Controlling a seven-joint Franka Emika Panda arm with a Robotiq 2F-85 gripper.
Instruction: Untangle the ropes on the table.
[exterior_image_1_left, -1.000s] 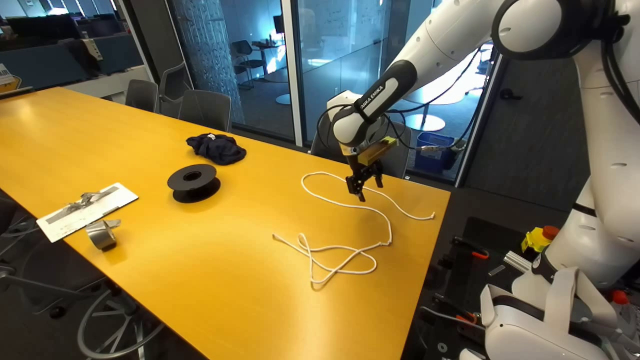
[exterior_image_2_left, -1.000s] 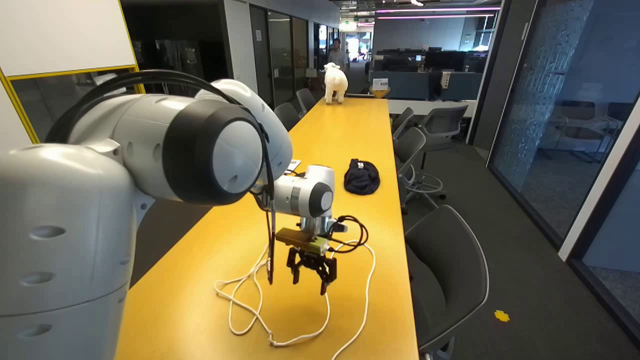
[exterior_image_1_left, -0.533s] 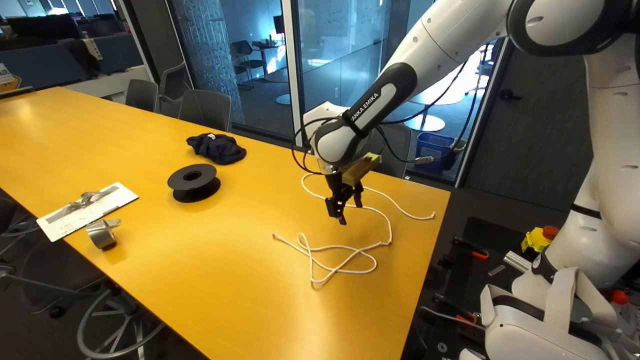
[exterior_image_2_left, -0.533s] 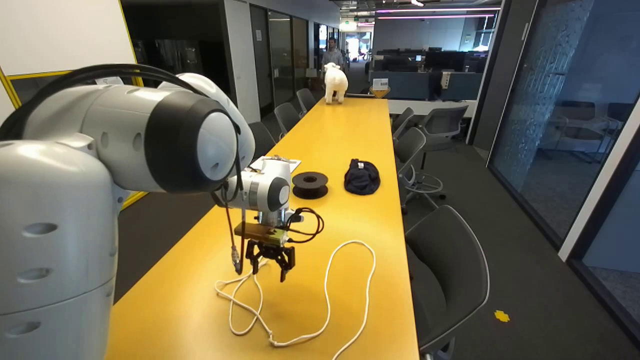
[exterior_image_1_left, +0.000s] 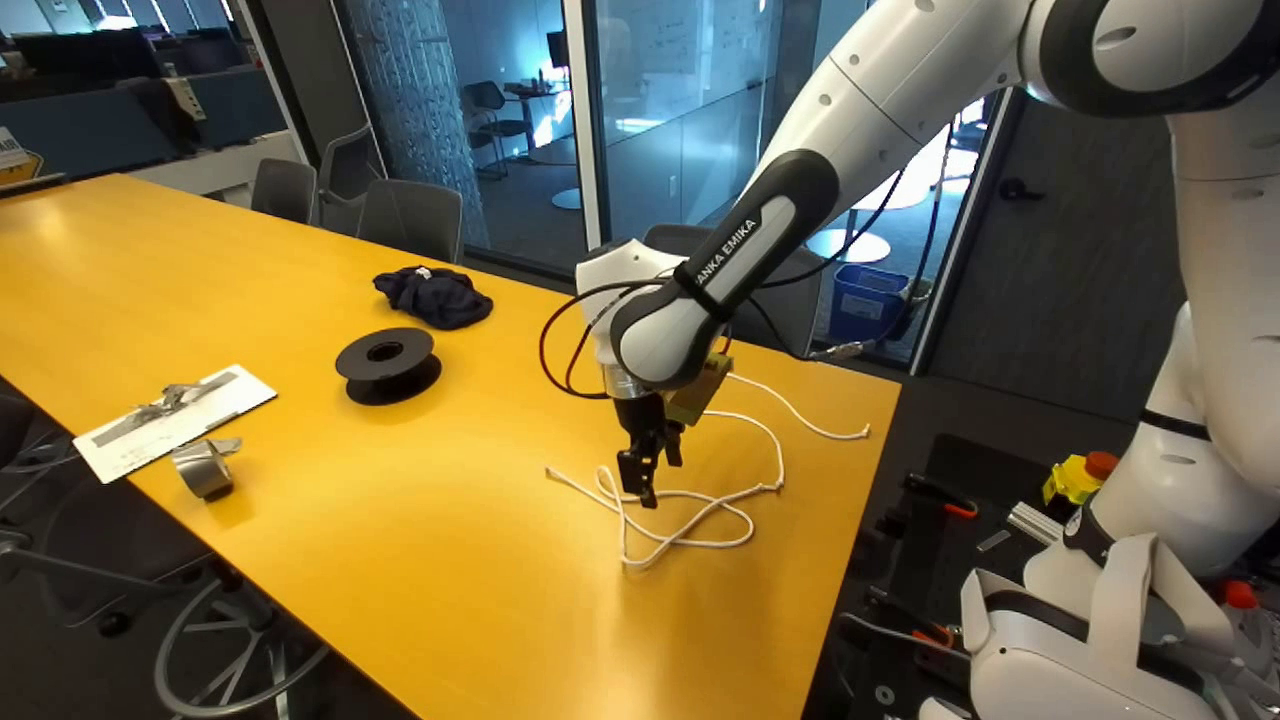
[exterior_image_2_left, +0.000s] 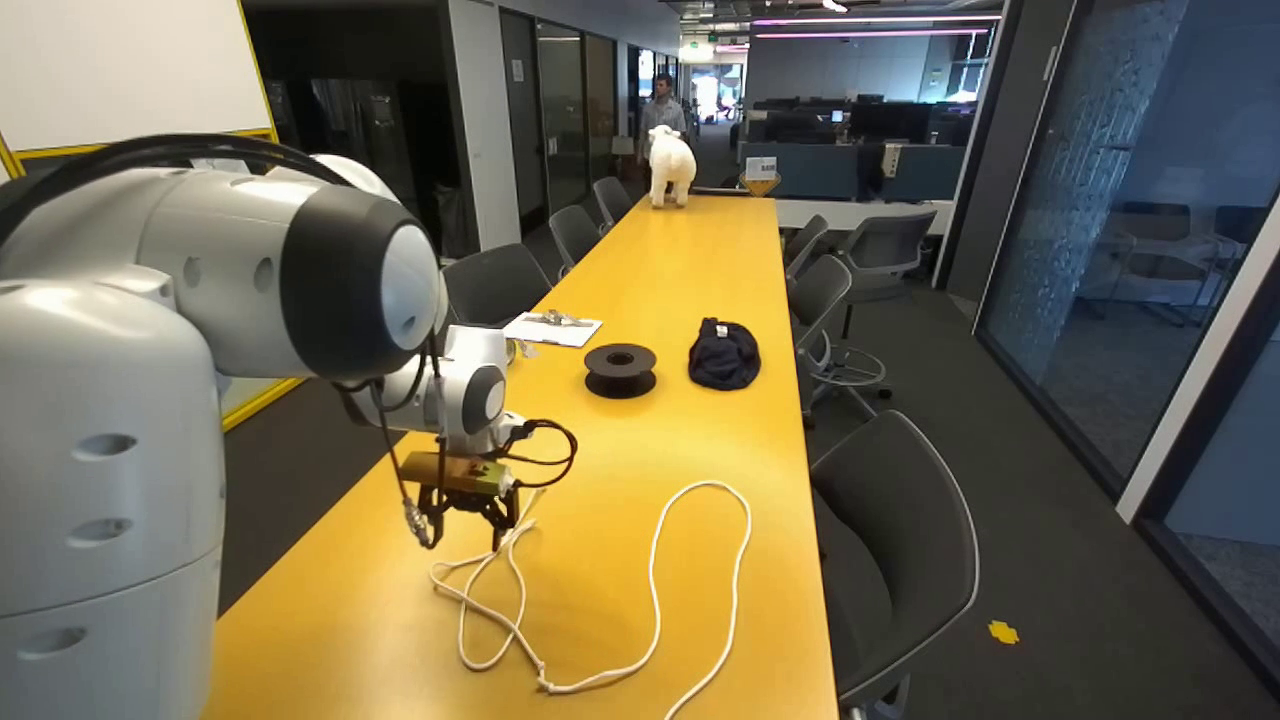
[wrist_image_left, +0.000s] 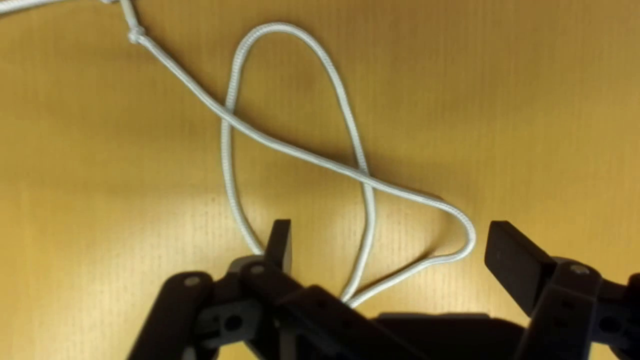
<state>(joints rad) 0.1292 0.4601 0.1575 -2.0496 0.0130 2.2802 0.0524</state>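
Note:
The ropes, thin white cord (exterior_image_1_left: 720, 545) on the glossy yellow table (exterior_image_1_left: 480, 580), show in both exterior views. A wide curve runs to a small knot (wrist_image_left: 136, 34); beyond it the cord (wrist_image_left: 320, 160) crosses over a long loop twice and bends back in a tight turn. My gripper (exterior_image_1_left: 662, 482) hovers above this crossed part. In the wrist view the gripper (wrist_image_left: 392, 242) is open, its fingers wide apart. The tight bend and one side of the loop lie below the gap, unheld. The left finger (wrist_image_left: 280, 242) hides part of the cord; the crossing near the palm is partly covered.
A black spool (exterior_image_1_left: 388, 375), a dark cloth item (exterior_image_1_left: 435, 298), a white board (exterior_image_1_left: 170, 425) and a silver tape roll (exterior_image_1_left: 203, 470) stand farther along the table. A white plush animal (exterior_image_2_left: 671, 168) is at the far end. Chairs (exterior_image_2_left: 900, 560) line the side.
My gripper has travelled from above the wide curve to above the crossed loops. It has stayed open. The cord lies as before.

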